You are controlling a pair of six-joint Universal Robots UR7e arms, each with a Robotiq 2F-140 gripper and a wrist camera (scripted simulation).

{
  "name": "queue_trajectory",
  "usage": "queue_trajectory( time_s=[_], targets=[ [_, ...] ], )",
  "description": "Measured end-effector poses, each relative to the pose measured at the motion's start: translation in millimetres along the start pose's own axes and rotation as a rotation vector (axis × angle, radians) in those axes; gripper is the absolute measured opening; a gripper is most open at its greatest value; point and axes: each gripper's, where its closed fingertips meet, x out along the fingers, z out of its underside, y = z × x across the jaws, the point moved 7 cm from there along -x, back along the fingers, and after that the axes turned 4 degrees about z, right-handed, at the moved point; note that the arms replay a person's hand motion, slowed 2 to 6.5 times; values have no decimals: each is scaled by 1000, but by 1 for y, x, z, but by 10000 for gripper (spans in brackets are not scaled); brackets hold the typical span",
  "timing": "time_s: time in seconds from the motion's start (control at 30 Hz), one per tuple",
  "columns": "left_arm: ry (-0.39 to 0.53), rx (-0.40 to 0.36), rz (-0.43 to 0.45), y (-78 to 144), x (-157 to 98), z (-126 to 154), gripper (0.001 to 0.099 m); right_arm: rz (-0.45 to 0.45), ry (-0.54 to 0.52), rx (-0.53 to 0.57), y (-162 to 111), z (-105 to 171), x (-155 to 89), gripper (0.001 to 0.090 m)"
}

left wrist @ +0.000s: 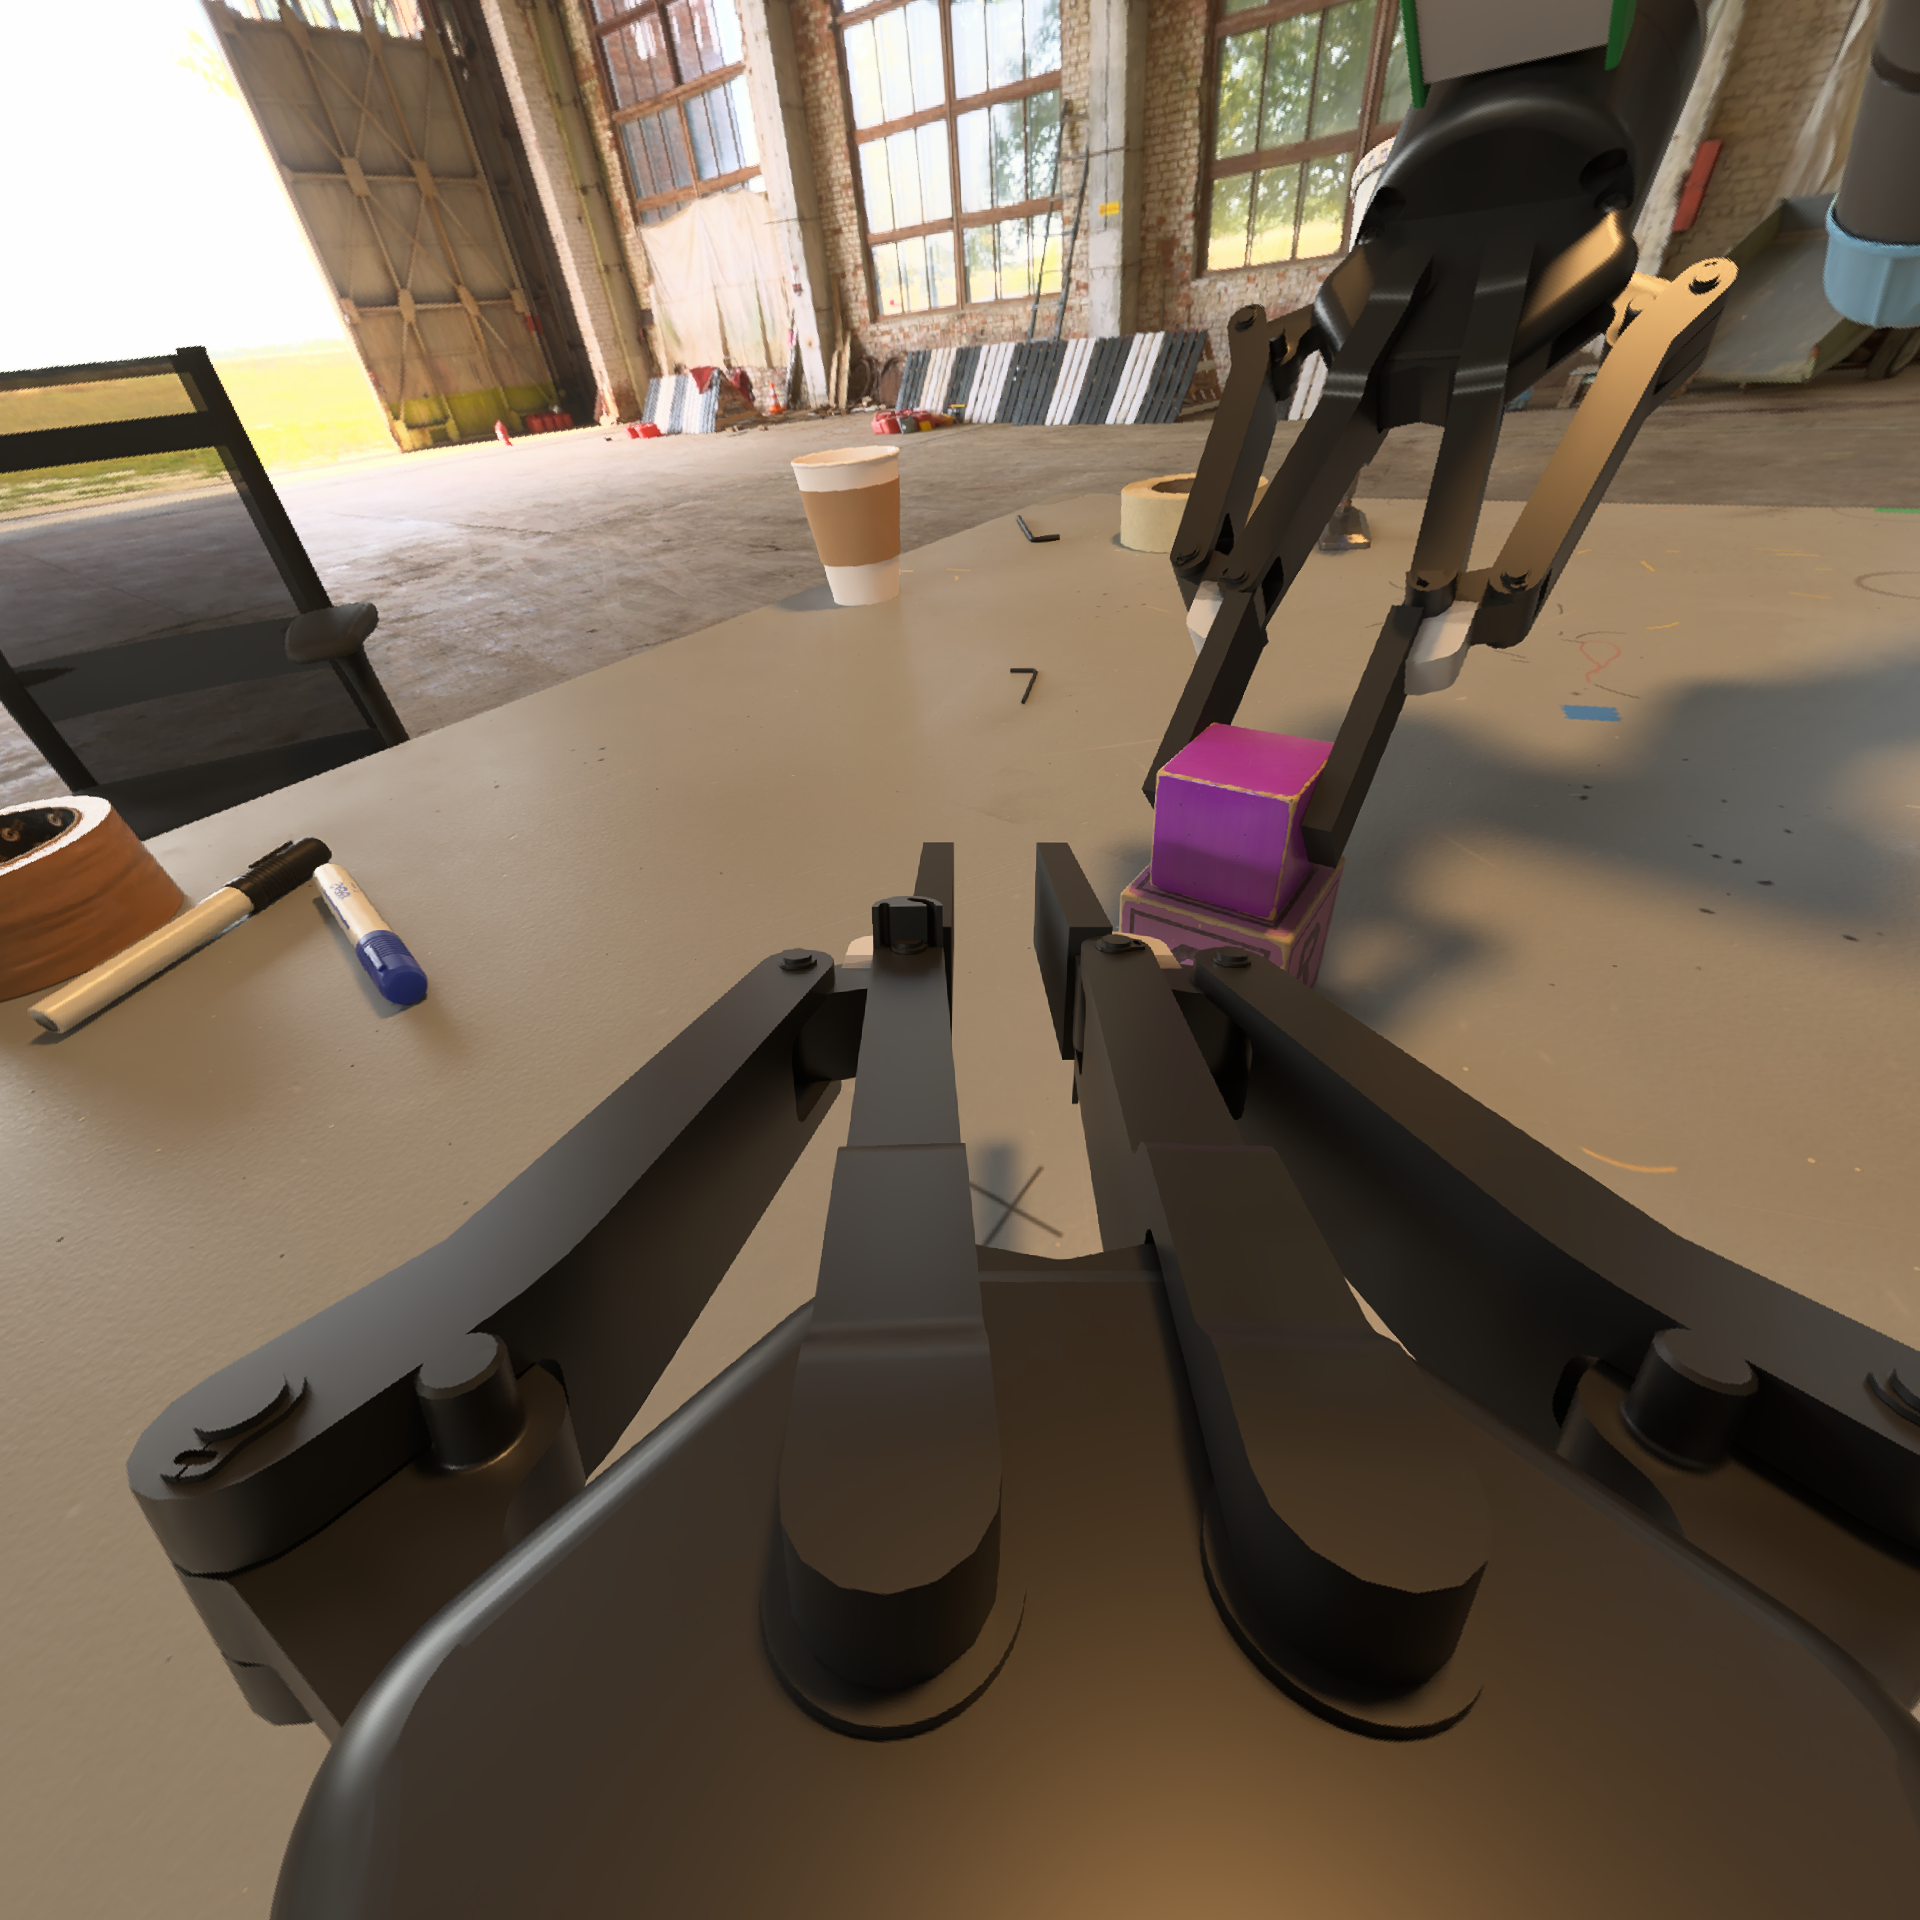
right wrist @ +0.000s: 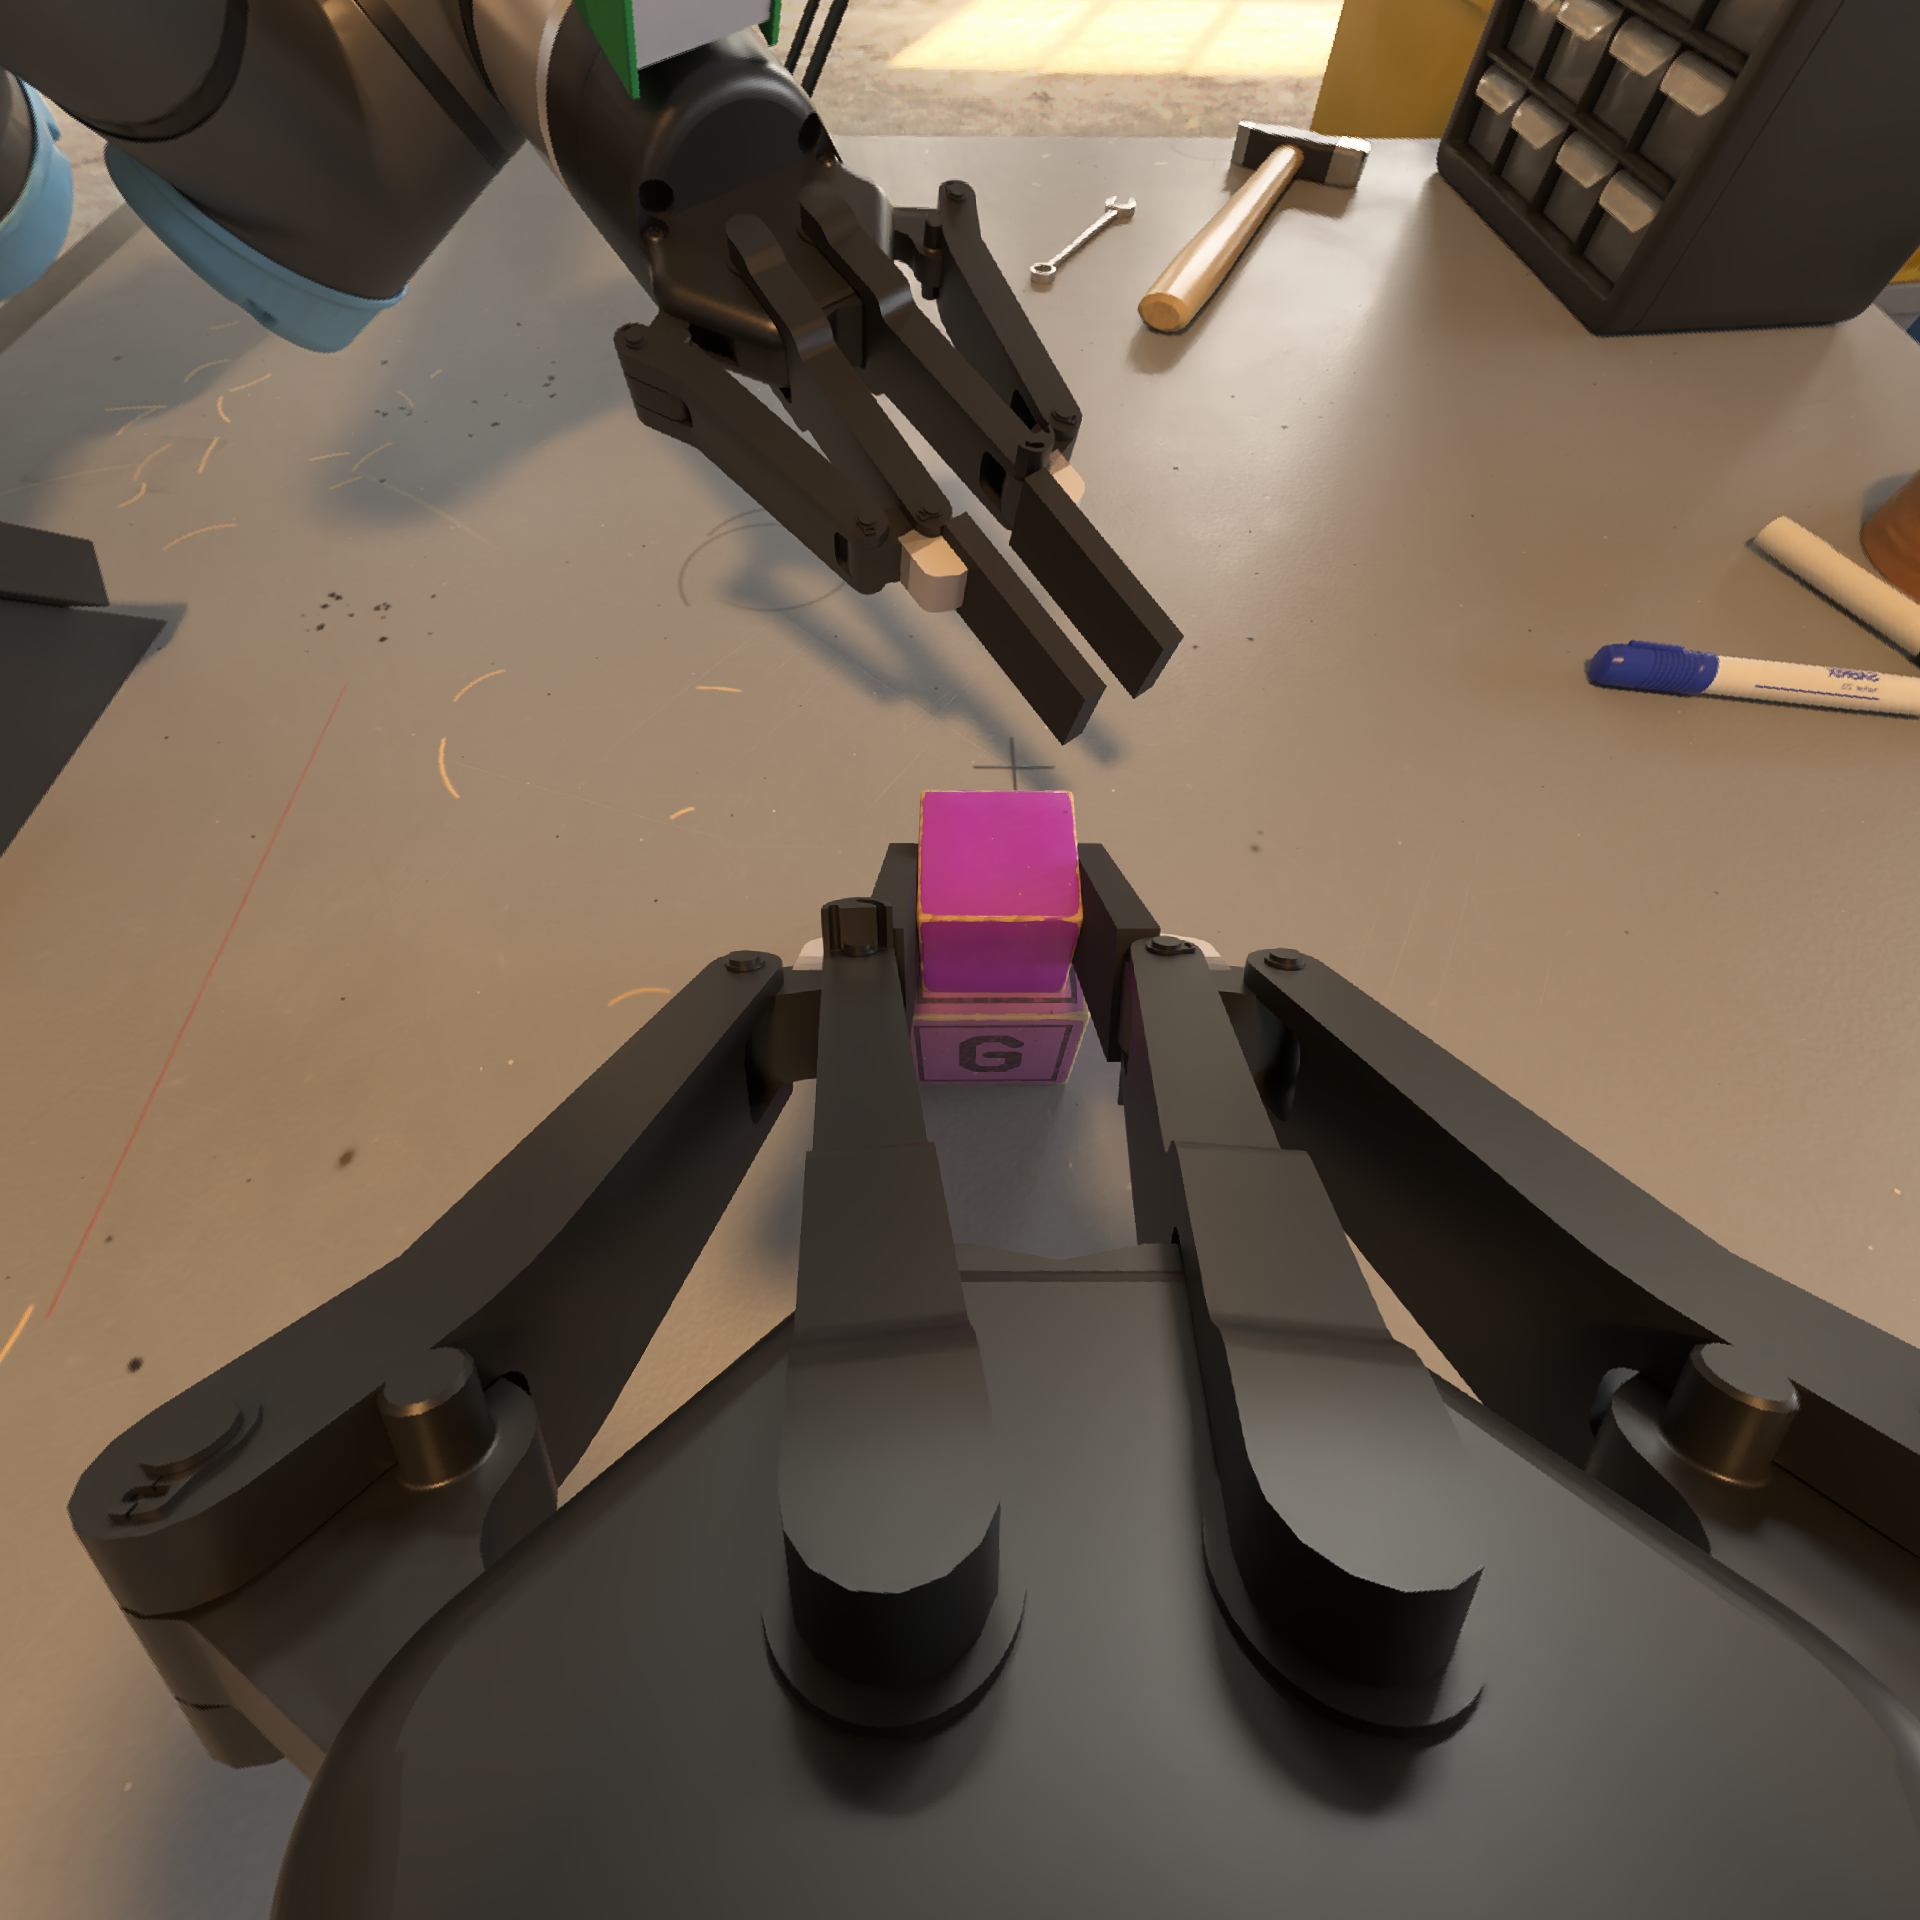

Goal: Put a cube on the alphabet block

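Note:
A magenta cube (right wrist: pixel 997 873) sits on top of a purple alphabet block (right wrist: pixel 992 1051) on the grey table. My right gripper (right wrist: pixel 1000 854) is shut on the cube, one finger against each side. In the left wrist view the same cube (left wrist: pixel 1231 831) rests on the block (left wrist: pixel 1299 935), with the right gripper (left wrist: pixel 1247 805) reaching down onto it from above. My left gripper (left wrist: pixel 994 862) is partly open and empty, just left of the stack and low over the table. It also shows in the right wrist view (right wrist: pixel 1107 707), beyond the cube.
A paper cup (left wrist: pixel 852 525) and a cream tape roll (left wrist: pixel 1174 509) lie on the right arm's side; a brown tape roll (left wrist: pixel 62 894) and two markers (left wrist: pixel 369 920) lie on the left arm's side. A hammer (right wrist: pixel 1236 234), a wrench (right wrist: pixel 1081 239) and a black drawer box (right wrist: pixel 1683 156) stand farther off.

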Motion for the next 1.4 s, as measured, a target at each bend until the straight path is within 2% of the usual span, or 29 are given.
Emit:
queue_trajectory(
  time_s=[1.4],
  targets=[
    [-2,0,4,0,0,0,212,20,16,-25,-1,0,1,380]
  ],
)
